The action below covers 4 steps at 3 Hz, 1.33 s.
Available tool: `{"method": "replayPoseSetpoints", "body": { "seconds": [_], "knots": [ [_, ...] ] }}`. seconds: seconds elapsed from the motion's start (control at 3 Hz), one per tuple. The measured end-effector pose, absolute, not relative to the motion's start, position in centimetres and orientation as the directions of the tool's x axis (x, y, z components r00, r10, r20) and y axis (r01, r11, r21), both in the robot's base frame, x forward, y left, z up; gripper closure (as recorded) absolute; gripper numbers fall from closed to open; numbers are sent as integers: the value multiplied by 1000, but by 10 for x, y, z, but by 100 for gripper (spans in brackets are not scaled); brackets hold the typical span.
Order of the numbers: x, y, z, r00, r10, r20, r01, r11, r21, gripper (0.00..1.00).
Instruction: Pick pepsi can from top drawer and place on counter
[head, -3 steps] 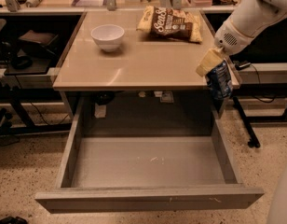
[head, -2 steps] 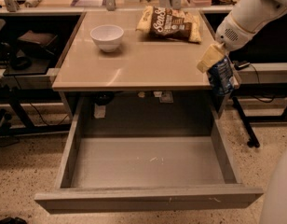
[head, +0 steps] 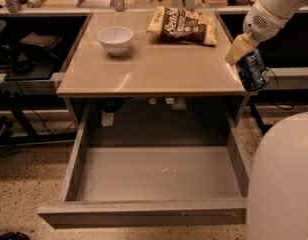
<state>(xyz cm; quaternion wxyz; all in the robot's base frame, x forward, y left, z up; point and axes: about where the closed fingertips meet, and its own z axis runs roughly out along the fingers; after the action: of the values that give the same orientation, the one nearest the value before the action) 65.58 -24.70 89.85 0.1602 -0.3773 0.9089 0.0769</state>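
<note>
My gripper (head: 246,64) hangs at the right edge of the counter (head: 154,66), just past its front right corner. It is shut on the pepsi can (head: 253,71), a dark blue can held tilted in the air beside the counter edge. The cream-coloured fingers (head: 237,49) cover the can's upper part. The top drawer (head: 154,176) is pulled fully open below the counter, and its flat bottom is bare.
A white bowl (head: 115,39) stands at the counter's back left. A brown-yellow snack bag (head: 184,26) lies at the back middle-right. The robot's white body (head: 284,184) fills the lower right. Dark shelves and cables flank the table.
The gripper has lifted the pepsi can up and slightly away from the drawer, from beside the counter's front right corner to about counter height.
</note>
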Motion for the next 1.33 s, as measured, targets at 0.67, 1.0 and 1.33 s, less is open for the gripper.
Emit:
{"method": "replayPoseSetpoints", "body": {
  "seconds": [0.67, 1.0, 1.33],
  "knots": [
    [675, -227, 905, -613, -700, -366, -752, 659, -3, 100],
    [709, -168, 896, -554, -742, -378, -807, 589, 27, 100],
    [726, -157, 904, -527, -741, -417, -814, 581, -4, 100]
  ]
}}
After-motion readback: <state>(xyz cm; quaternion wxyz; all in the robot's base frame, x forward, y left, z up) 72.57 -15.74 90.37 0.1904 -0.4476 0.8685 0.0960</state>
